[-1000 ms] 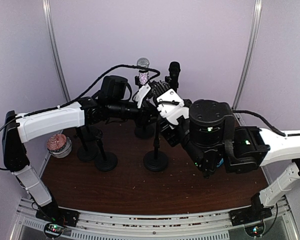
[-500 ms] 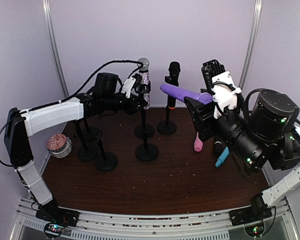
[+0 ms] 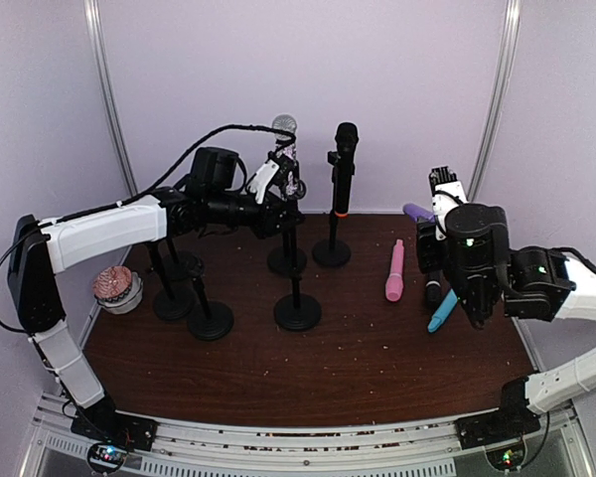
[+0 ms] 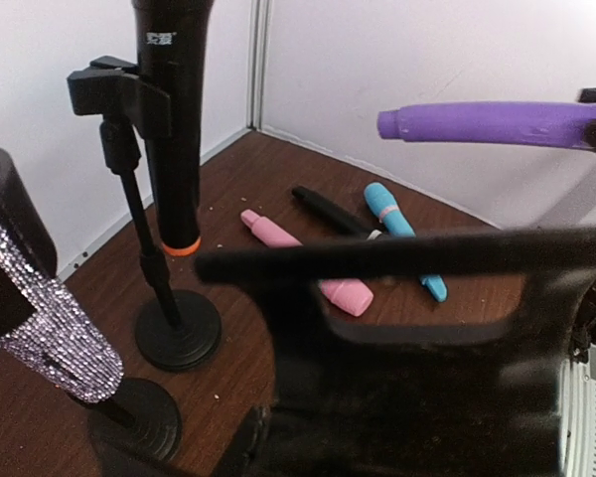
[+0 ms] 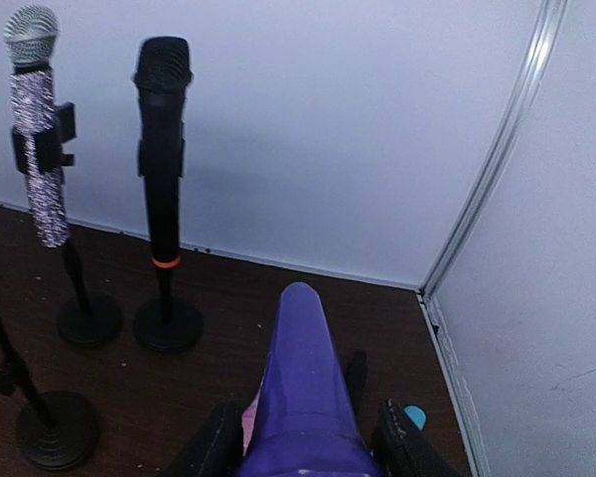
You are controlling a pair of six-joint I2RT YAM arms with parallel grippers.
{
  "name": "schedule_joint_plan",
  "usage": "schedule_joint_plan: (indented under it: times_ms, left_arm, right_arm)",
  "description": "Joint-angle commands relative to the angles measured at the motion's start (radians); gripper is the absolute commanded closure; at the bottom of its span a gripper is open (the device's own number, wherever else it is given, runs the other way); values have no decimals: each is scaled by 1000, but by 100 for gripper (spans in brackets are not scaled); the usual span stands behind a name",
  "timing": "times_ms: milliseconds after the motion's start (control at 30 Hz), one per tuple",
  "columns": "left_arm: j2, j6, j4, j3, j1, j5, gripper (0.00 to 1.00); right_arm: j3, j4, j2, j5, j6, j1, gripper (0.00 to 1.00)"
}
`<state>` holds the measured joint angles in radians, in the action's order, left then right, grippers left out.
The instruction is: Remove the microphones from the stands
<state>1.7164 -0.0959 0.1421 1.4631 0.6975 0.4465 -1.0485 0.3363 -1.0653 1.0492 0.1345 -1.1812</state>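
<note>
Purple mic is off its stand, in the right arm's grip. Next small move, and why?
Probably lower the right end effector and set the purple microphone on the table beside the pink microphone and blue microphone; it is held near them, clear of the stands.

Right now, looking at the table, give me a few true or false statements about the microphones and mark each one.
The right gripper holds a purple microphone. True.
A pink microphone lies on the table. True.
The black microphone with the orange ring lies flat. False: it is upright.
The sparkly microphone is off its stand. False: it sits clipped in it.
</note>
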Motion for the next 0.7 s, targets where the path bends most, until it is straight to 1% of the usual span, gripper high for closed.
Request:
schedule_joint_plan:
  times_ms: [0, 33, 67, 100, 200, 233, 267, 433, 567, 667]
  left_arm:
    - [-83, 41, -47, -9, 25, 44, 78]
    - [-87, 47, -42, -8, 28, 34, 68]
    - [-87, 52, -33, -6, 29, 32, 54]
    - [-89, 57, -20, 1, 31, 26, 43]
    - [-94, 80, 36, 29, 32, 28, 20]
    - [-100, 102, 62, 35, 31, 29, 5]
    - [-109, 116, 90, 39, 31, 25, 3]
    - [-177, 197, 268, 49, 22, -40, 2]
    - [-200, 173, 448, 112, -34, 1, 2]
    - [-213, 207, 600, 165, -76, 40, 2]
  right_arm:
    - [90, -20, -2, -160, 55, 173, 87]
    - [103, -46, -18, -185, 37, 209, 87]
    - [113, -72, -38, -204, 12, 241, 87]
    - [115, -95, -61, -228, -9, 272, 87]
    - [110, -150, -128, -316, -41, 368, 87]
    - [105, -168, -151, -345, -44, 393, 87]
    - [99, -182, -174, -373, -46, 416, 87]
    - [54, -217, -320, -452, -44, 504, 87]
    - [-3, -186, -464, -466, -32, 558, 89]
    - [-35, -155, -550, -466, -11, 581, 90]
